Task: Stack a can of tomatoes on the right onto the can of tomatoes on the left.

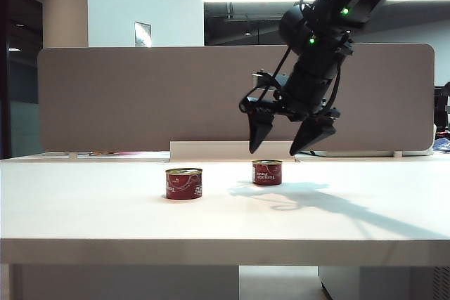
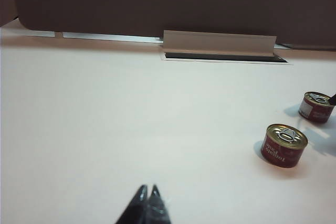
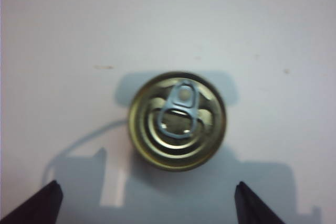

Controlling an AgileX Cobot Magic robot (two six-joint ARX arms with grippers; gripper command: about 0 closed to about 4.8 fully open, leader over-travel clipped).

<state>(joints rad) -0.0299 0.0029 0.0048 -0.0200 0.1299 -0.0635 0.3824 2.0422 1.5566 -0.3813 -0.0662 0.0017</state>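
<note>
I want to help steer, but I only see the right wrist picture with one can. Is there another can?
Observer: Yes, a second tomato can stands on the table, left of the right can, apart from it.
Operator: Is my pincer touching the can?
Observer: No, the right pincer hangs open above it.
Operator: Where's the other pincer?
Observer: The left pincer is shut, low over the table, far from both cans.

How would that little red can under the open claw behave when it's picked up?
The short red metal tomato can on the right looks rigid, so it probably won't dent. Squat and upright, it likely resists tipping. The right tool might slip on its smooth wall.
</note>
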